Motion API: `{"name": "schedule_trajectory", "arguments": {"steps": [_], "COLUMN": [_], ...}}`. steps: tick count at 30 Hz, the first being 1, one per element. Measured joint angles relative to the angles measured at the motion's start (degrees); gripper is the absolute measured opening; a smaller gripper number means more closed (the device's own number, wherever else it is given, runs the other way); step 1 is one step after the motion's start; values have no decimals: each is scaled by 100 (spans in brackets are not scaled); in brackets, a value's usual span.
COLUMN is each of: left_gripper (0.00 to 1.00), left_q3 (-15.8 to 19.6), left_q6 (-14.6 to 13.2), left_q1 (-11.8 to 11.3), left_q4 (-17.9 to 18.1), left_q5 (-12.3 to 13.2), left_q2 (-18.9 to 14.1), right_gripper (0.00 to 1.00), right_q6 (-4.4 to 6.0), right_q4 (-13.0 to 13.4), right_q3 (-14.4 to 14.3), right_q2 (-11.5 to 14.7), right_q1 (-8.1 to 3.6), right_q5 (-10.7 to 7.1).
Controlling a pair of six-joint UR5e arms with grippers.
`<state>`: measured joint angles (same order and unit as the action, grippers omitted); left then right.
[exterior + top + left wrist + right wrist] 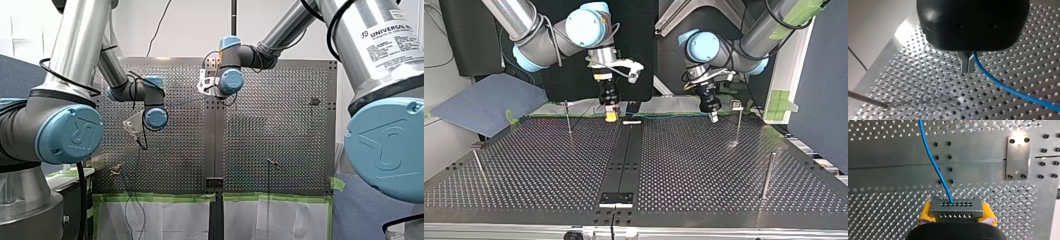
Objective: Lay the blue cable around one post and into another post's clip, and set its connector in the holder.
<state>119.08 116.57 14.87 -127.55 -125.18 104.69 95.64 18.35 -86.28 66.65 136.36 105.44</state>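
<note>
Top view: mid table (684,165) is open, with a wide lane between the posts. Standing in the way:
- thin post (568,118) far at the view's left
- left-edge post (478,166) nearer
- clip post (738,124) far at the right
- plain post (767,175) near at the right

The blue cable (933,162) is strung along the far edge between my right gripper (611,116) and my left gripper (713,118) (a line across that strip). The flat plate (616,199) at the near edge lies low.

Left hand's (968,71) fingers (964,63) together, blue cable (1010,91) alongside (perforated table (923,95) beneath)
</note>
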Motion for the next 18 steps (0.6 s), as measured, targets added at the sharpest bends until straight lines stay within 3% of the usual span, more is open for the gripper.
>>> {"name": "schedule_trajectory", "arguments": {"steps": [7,11,18], "left_gripper": [0,0,0], "left_q3": [-28,-134,-397], "left_q6": [-147,-193,-180], "left_q1": [-99,-169,-315], "left_q4": [-336,-508,-846], "left_q5": [-16,-42,-309], "left_q2": [-369,-555,-896], "right_gripper": [0,0,0], "right_q6": [-8,-28,-44], "right_q4": [204,139,15], "right_q3": [99,254,579], "right_q2": [1,-1,-4], "right_q1": [-3,20,64], "right_q5": [-324,-502,-832]}}
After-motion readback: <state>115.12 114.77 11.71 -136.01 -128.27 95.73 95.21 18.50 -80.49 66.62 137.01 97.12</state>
